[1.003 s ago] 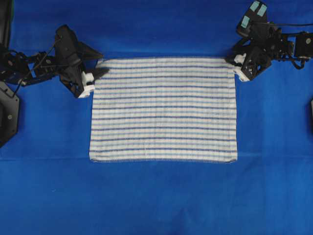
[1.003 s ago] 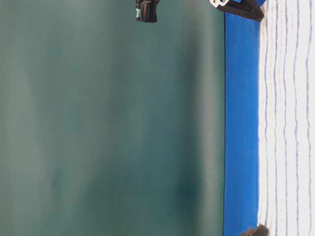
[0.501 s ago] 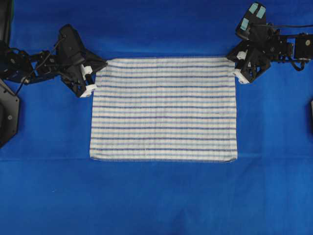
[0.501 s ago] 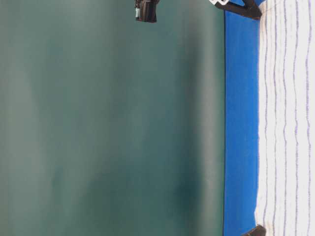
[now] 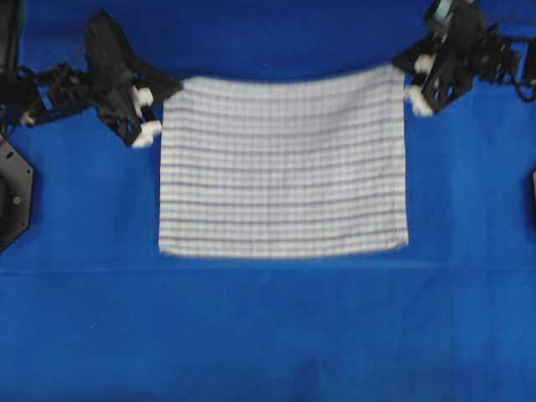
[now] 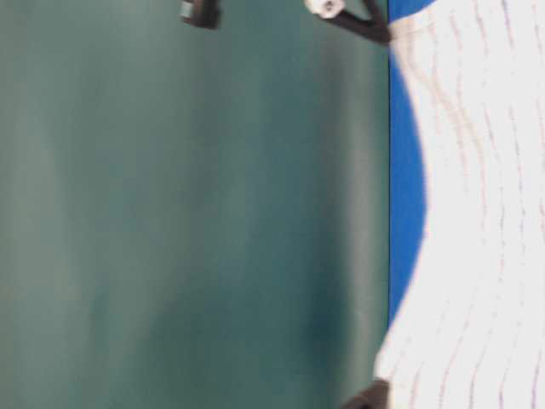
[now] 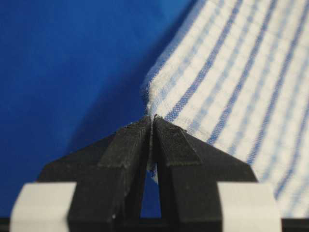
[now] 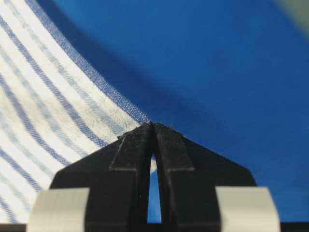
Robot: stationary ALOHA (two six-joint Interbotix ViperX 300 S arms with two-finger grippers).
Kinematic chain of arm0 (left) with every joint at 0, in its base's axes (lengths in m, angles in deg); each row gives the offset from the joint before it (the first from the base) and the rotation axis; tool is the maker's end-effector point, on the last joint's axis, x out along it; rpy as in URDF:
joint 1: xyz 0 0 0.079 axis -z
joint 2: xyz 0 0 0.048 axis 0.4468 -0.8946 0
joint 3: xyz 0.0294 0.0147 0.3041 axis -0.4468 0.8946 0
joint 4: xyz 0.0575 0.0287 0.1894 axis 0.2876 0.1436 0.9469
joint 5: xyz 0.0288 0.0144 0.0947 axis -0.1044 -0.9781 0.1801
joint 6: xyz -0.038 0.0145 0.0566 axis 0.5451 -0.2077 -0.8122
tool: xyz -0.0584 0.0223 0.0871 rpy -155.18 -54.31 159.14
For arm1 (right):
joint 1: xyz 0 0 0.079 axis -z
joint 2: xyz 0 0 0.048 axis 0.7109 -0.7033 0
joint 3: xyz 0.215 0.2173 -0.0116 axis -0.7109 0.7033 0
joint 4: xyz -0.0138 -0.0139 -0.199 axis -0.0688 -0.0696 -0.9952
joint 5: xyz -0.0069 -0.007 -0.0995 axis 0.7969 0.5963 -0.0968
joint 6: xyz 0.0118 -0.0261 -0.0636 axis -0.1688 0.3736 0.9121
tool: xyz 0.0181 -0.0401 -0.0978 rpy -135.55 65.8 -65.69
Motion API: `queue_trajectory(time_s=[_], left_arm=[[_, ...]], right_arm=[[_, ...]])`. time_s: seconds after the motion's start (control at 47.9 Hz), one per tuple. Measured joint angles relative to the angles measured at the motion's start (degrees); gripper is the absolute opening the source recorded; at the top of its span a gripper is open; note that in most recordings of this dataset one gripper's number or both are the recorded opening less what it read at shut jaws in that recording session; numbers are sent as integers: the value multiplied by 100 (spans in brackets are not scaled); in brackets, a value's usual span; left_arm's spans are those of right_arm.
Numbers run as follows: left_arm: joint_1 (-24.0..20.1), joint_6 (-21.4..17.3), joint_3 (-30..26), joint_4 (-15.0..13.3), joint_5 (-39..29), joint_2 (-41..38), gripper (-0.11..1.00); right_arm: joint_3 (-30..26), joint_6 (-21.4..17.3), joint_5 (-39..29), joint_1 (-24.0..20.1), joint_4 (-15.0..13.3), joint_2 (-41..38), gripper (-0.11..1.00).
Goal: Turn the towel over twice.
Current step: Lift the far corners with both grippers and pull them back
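The near hem of the towel [image 5: 283, 172] lies on the blue table covering [image 5: 268, 335], while its far edge is raised off the surface and sags in a shallow curve between the two far corners. The left gripper [image 7: 152, 121] is clamped on the far-left corner — cloth pinched between closed fingertips — and the right gripper [image 8: 153, 125] is clamped the same way on the far-right corner. Both arms sit at the far side of the covering.
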Motion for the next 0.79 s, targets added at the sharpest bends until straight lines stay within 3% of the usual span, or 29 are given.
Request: queue_trajectory(time_s=[0.376,0.794], left_arm=[[-624,-9,-211,0,-290,1503,2],[-624,-18,-360,9,-308,2672,2]], right_arm=[[-387,9,-853,237,-176,1503,3],[-457,9,-1257,97,-202,2927,3]])
